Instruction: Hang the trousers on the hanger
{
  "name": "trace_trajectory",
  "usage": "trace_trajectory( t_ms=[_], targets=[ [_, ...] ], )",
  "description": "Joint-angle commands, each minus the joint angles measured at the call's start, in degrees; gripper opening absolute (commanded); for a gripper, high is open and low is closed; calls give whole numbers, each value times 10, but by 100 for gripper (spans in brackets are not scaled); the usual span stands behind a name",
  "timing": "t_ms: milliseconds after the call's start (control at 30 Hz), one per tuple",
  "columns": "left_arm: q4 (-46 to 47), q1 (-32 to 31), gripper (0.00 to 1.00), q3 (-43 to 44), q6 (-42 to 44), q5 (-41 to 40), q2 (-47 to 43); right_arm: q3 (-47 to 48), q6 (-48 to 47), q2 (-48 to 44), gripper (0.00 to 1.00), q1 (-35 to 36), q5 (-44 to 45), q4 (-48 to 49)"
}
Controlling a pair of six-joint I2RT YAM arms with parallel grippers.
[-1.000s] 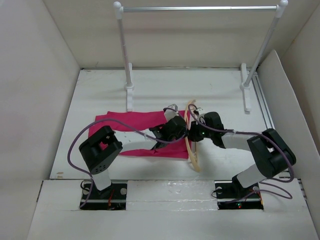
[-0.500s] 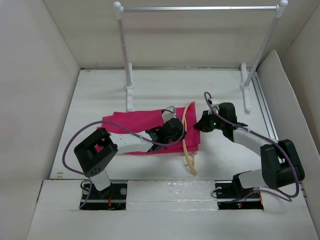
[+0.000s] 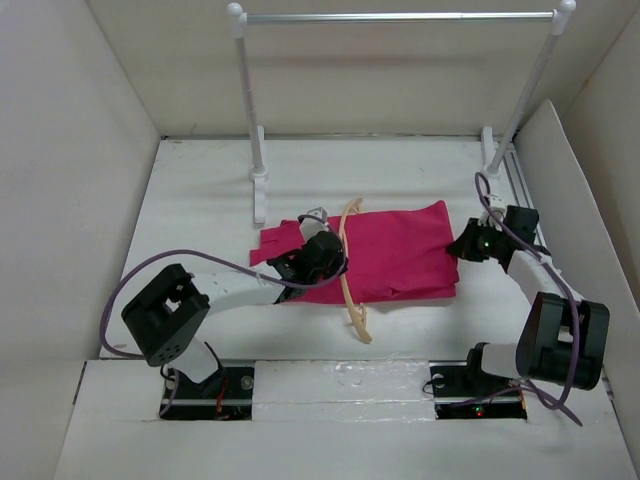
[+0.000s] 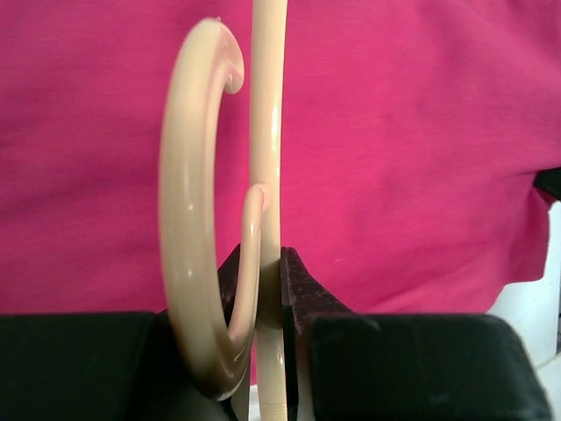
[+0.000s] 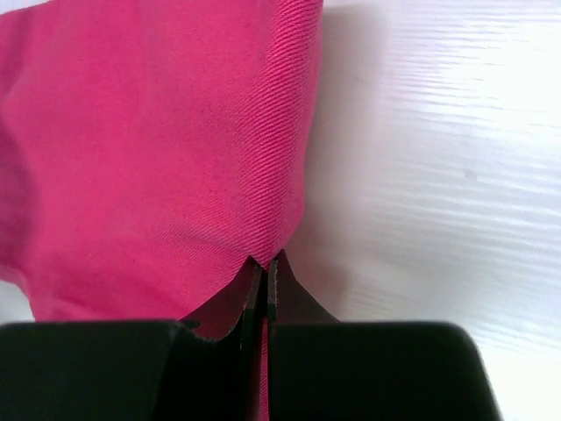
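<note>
The magenta-pink trousers lie folded flat across the middle of the table and pass through the tan hanger, with a short part left of it. My left gripper is shut on the hanger's bar, and its curved hook is beside the fingers over the pink cloth. My right gripper is shut on the right edge of the trousers, low over the table.
The white-and-silver rail frame stands at the back, its feet behind the trousers. White walls close in both sides, and a slanted white panel is at the right.
My right gripper has pulled the trousers to the right, through the hanger, towards the right wall. My left gripper and the hanger have shifted a little left.
</note>
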Motion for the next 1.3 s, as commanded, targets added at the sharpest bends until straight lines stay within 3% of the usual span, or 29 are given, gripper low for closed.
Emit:
trace_trajectory(
  t_ms=[0, 267, 800, 833, 867, 967, 1000, 1167, 1267],
  targets=[
    [-96, 6, 0, -31, 62, -48, -22, 14, -47, -8, 0, -48, -14, -9],
    [-101, 6, 0, -28, 61, -45, -37, 9, -44, 28, 0, -50, -34, 21],
    [-149, -27, 0, 115, 46, -71, -58, -9, -40, 36, 1, -6, -21, 26],
    [-150, -27, 0, 119, 44, -71, -65, -8, -41, 29, 7, 0, -21, 17],
    [-149, -27, 0, 123, 42, -71, -81, -2, -43, 24, 22, 0, -19, 8],
    [-166, -27, 0, 159, 44, -76, -106, 21, -58, -27, 46, 36, -12, -36],
    [-184, -27, 0, 190, 48, -81, -109, 47, -62, -45, 60, 60, -7, -54],
    [-268, -27, 0, 320, 89, -92, -116, 126, -35, -207, 78, 134, 1, -108],
    [-292, -27, 0, 397, 110, -89, -113, 169, 19, -252, 81, 204, -11, -84]
  ],
)
